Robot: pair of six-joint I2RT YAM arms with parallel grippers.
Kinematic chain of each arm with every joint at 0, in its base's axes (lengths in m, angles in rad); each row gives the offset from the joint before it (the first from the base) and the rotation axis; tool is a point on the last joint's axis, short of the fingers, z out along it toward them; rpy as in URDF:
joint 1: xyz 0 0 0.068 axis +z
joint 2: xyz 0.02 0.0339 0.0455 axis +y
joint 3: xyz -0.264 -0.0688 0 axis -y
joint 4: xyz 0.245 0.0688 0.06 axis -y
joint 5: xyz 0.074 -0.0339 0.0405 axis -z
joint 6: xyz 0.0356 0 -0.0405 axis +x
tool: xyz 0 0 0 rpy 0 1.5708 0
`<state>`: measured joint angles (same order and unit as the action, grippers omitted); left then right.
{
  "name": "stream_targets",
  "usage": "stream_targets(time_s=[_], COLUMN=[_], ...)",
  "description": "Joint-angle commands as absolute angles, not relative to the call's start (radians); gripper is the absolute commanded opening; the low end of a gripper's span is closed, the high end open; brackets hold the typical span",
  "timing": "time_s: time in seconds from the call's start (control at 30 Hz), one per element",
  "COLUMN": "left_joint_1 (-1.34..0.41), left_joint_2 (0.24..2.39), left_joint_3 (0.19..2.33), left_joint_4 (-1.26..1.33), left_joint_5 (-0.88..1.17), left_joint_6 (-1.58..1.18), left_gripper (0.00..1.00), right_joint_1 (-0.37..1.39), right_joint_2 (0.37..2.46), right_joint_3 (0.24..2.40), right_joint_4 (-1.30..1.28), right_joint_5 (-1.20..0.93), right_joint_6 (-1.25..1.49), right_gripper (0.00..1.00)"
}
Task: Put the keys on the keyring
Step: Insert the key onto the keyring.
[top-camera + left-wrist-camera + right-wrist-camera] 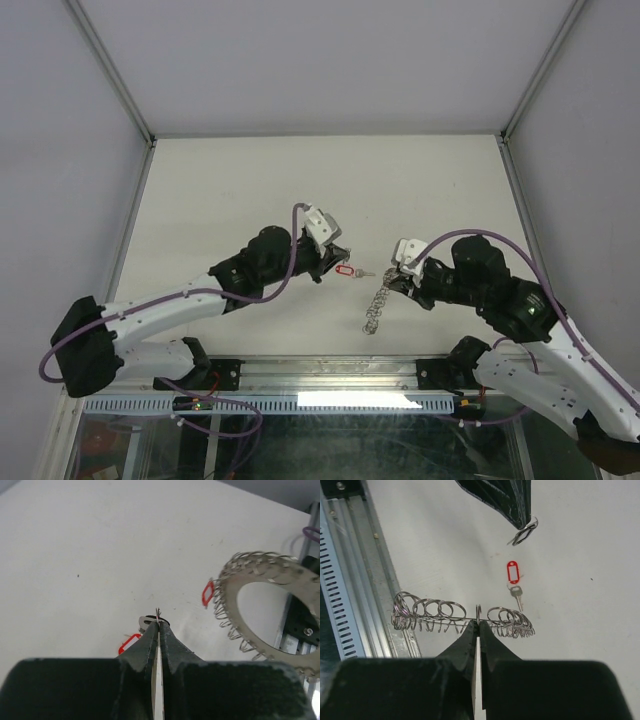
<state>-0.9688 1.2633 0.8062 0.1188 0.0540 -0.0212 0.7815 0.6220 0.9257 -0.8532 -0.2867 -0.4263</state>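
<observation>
At the bottom centre of the right wrist view, the right end effector (478, 624) is clenched on the rim of the keyring (430, 611). The keyring stands on edge across the middle of the frame, its wire loops (512, 625) fanning out on both sides of the fingers.

Just above it, 1 red-tagged key (513, 577) lies flat on the table (580, 630), apart from the ring and touched by neither arm.

At the top of the frame, the left end effector (524, 524) is clenched on a small silver piece (522, 536). In the left wrist view a second red tag (129, 644) peeks out beside its finger, so the piece is probably another key, though it is too small to be sure.

The likeliest failures:
- The ring is pinched only at its thin rim, so a push from the other arm could pivot it or slide it out of the grip.
- The silver piece hangs from the very fingertips, so a snag on a loop could pull it free.
- The loops are small and crowded, so a slight misalignment would miss the opening.
- The 2 end effectors could also bump as they converge.
</observation>
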Motion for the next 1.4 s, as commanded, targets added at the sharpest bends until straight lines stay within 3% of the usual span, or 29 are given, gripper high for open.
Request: stream_targets(time_s=[0.0,0.33,0.6,1.37], left_joint_1=[-0.972,-0.973,-0.975,-1.014], left_joint_2=[1.072,0.899,0.873,0.933], left_joint_3=[0.697,0.654,0.653,0.725], left_joint_4=[0.283,0.184,0.091,-0.014], left_joint_5=[0.179,0.384,0.568,0.588], left_joint_6=[0.177,0.448,0.682,0.83], left_gripper=[0.0,0.0,0.0,0.0], right_joint_1=[0.785,0.785,0.785,0.784], right_joint_2=[0.642,0.757,0.823,0.944], right_joint_3=[0.898,0.903,0.916,0.947], right_joint_4=[-0.66,-0.544,-0.513,-0.476], right_joint_5=[-0.483,-0.735,-0.815,-0.806], right_joint_6=[-0.4,-0.407,-0.409,-0.323], right_gripper=[0.0,0.0,0.0,0.0])
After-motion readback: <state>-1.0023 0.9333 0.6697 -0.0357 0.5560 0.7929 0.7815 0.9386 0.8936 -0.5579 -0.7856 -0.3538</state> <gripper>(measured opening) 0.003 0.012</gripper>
